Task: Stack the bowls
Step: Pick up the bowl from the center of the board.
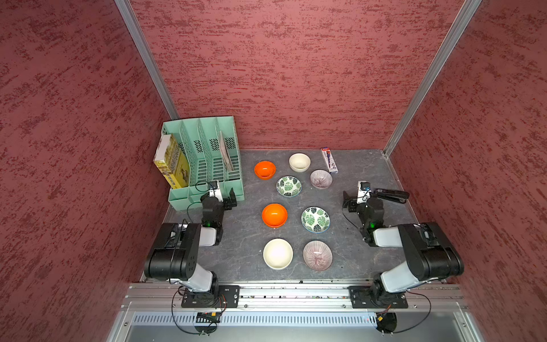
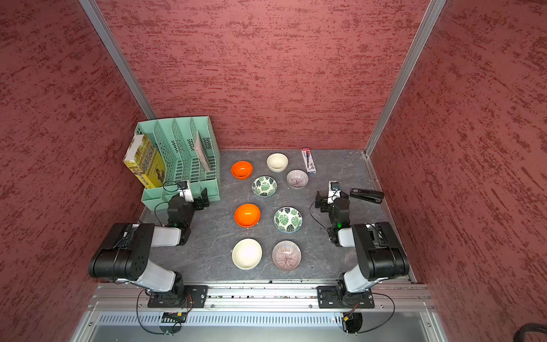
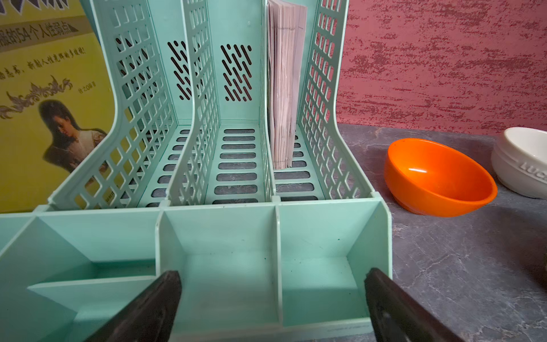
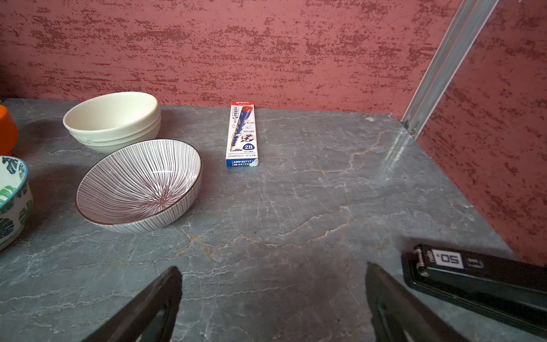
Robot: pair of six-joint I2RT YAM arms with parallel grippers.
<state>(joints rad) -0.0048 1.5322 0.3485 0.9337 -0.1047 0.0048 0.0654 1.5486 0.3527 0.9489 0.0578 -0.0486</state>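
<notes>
Count: eight, in four matching pairs, each upright and alone on the desk [image 1: 236,245]; nothing stacked yet.
Far group: far orange bowl [image 1: 265,170], far cream bowl [image 1: 299,162], far leaf bowl [image 1: 289,186], far lined bowl [image 1: 321,178], close together but not touching.
Near group: near orange bowl [image 1: 274,215], near leaf bowl [image 1: 315,219], near cream bowl [image 1: 278,254], near lined bowl [image 1: 317,255].
Left hand [image 3: 272,275]: spread wide, empty, at the front pockets of the green file rack [image 1: 204,154].
Right hand [image 4: 273,272]: spread wide, empty, just beside the black stapler [image 4: 473,281].
Feel: probably glazed ware, so stiff, slick, easy to chip, with some weight.
Hold: likely best pinched across the rim wall, one finger inside and one outside, then lowered gently into its twin.
Mind: the pencil box [image 1: 329,160] lies near the far lined bowl.
</notes>
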